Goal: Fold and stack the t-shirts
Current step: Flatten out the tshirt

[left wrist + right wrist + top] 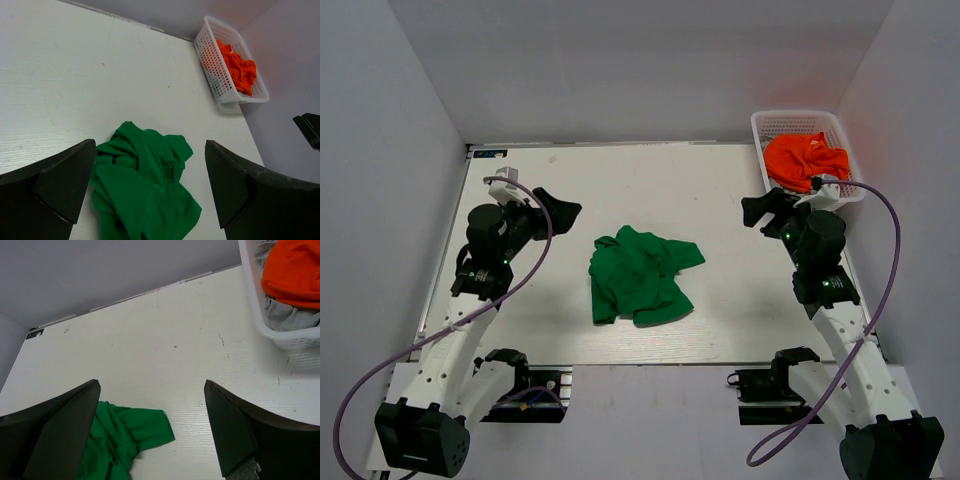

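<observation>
Shirt on table — another in basket

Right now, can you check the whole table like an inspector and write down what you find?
Surface: white table, a few faint marks.
Job's things: green shirt crumpled mid-table, not folded; orange shirt bunched in the basket at the far right corner.
Clutter: grey cloth under the orange shirt in the basket.
Grippers: left gripper and right gripper both open, holding nothing, one on each side of the green shirt and apart from it.
Cables: left cable and right cable, purple, loop off the arms.
Surroundings: plain grey walls on three sides.
</observation>
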Robot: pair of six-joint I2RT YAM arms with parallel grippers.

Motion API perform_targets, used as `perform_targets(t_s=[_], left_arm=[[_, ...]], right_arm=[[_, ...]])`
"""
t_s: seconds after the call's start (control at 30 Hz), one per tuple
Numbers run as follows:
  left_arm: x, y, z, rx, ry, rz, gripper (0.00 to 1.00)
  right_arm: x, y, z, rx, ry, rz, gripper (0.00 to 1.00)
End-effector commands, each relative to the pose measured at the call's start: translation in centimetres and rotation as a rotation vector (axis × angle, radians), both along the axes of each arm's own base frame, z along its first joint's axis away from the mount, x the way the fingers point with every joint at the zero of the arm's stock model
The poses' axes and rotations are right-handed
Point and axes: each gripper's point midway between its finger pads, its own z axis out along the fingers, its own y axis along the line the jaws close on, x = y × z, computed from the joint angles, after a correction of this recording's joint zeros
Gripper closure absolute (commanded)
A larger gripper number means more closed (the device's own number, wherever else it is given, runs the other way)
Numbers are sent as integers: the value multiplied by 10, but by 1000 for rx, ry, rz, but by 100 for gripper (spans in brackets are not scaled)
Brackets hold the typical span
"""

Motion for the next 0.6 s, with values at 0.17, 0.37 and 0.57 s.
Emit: perform_targets(t_s=[0.17, 0.37, 0.57], left_arm=[[-18, -17, 5, -59, -57, -112, 0], [-19, -29, -65, -15, 214, -176, 0], [-53, -30, -142, 39, 474, -142, 0]], right_arm=[[2, -2, -5, 7, 22, -19, 10], [9, 12, -33, -42, 153, 68, 10], [15, 39, -63, -93, 278, 241, 10]])
